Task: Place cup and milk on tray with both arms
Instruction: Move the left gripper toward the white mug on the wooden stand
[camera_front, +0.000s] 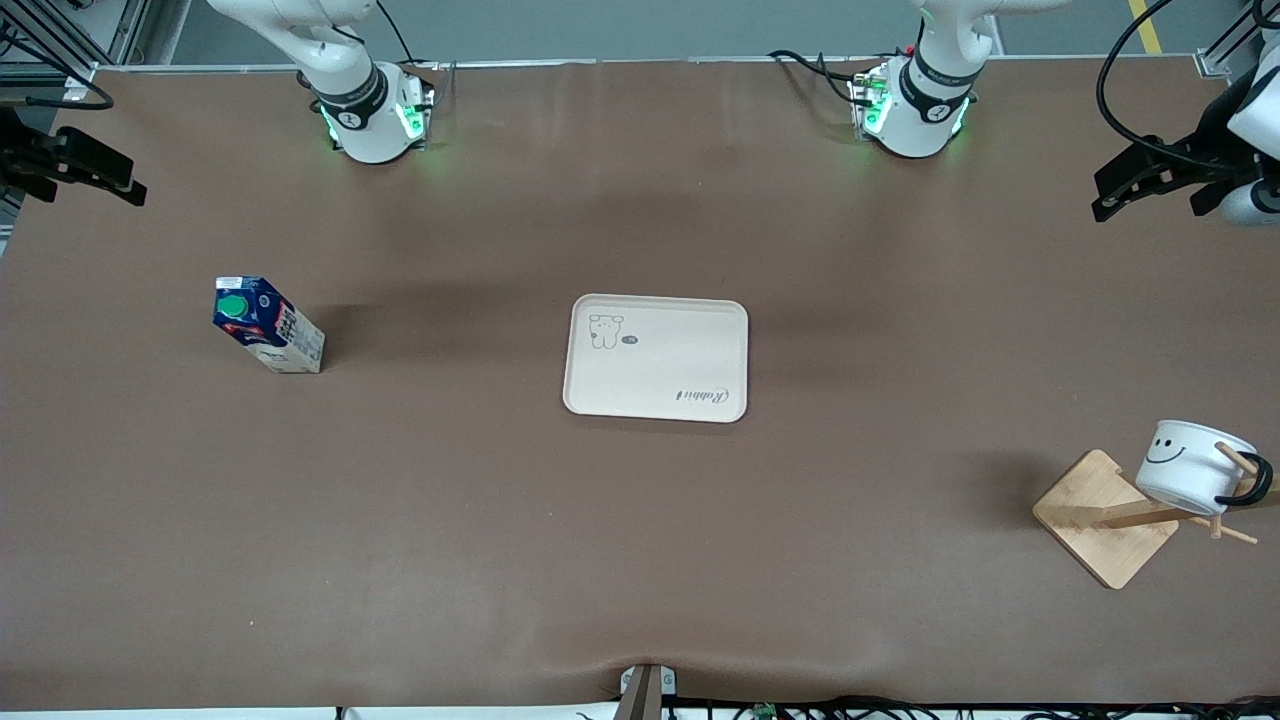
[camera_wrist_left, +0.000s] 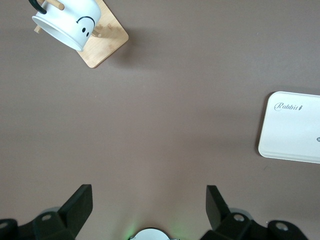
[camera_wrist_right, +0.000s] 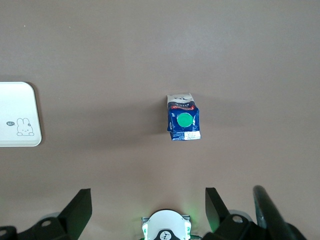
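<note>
The cream tray (camera_front: 660, 375) lies flat at the table's middle; it also shows in the left wrist view (camera_wrist_left: 292, 132) and the right wrist view (camera_wrist_right: 12, 100). The milk carton (camera_front: 266, 324) stands upright toward the right arm's end, seen from above in the right wrist view (camera_wrist_right: 184, 124). The white smiley cup (camera_front: 1190, 465) hangs tilted on a wooden rack peg toward the left arm's end; the left wrist view shows it too (camera_wrist_left: 67, 22). My left gripper (camera_front: 1110, 195) (camera_wrist_left: 149, 195) and right gripper (camera_front: 125, 190) (camera_wrist_right: 147, 197) are raised high, open and empty.
The square wooden rack base (camera_front: 1100, 520) (camera_wrist_left: 102, 42) sits under the cup, near the table's edge. Both arm bases (camera_front: 375, 120) (camera_front: 915, 110) stand along the table's edge farthest from the front camera. A small mount (camera_front: 645, 690) is at the edge nearest it.
</note>
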